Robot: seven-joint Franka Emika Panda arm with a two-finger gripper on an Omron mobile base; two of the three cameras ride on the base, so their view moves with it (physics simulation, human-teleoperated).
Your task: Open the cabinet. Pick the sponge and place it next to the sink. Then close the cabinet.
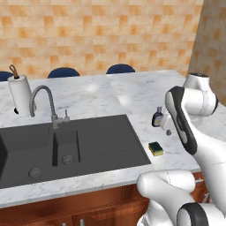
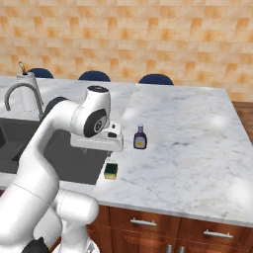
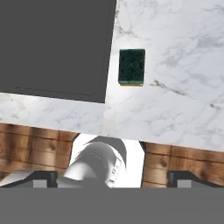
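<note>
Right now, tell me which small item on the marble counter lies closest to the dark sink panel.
The yellow sponge with the dark green top, lying flat beside the sink panel's corner; the small brown bottle stands upright farther back.

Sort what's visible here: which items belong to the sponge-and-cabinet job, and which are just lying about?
Job items:
sponge, lying on the counter beside the sink
sink
gripper, open, holding nothing

Just lying about:
small brown bottle
paper towel roll
faucet
</note>
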